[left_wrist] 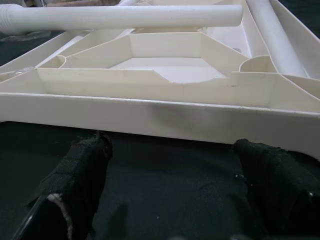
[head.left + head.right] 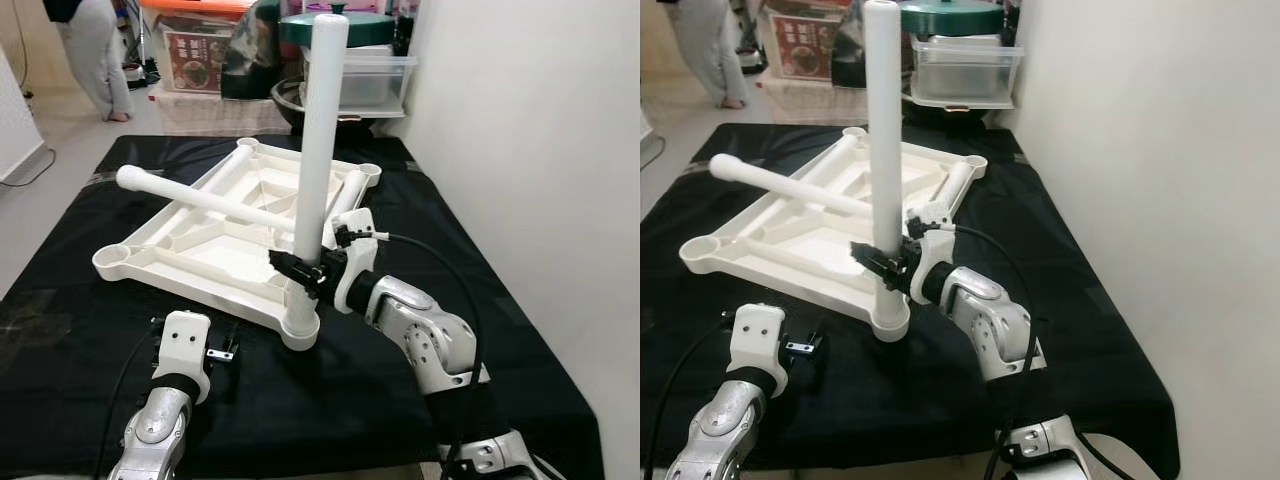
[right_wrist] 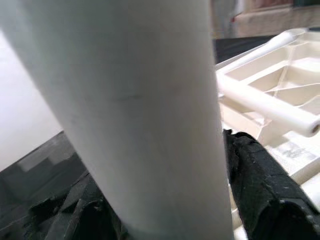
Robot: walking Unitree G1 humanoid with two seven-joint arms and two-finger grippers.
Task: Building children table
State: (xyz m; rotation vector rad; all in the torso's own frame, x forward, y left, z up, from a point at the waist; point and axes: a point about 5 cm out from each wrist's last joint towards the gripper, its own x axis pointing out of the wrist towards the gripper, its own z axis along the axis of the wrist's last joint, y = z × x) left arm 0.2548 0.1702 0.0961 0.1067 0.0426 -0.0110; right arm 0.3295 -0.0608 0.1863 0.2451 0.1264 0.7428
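A white plastic tabletop lies upside down on the black cloth. One white leg stands upright in its near corner socket. My right gripper is shut on this leg low down, just above the socket; up close the leg sits between the black fingers. A second leg lies loose across the tabletop, and a third lies along its right side. My left gripper rests open on the cloth just before the tabletop's near edge, with nothing between its fingers.
A white wall runs close along the right. Behind the table stand a clear plastic box, a green lid, a dark pan and cartons. A person stands at the far left on the floor.
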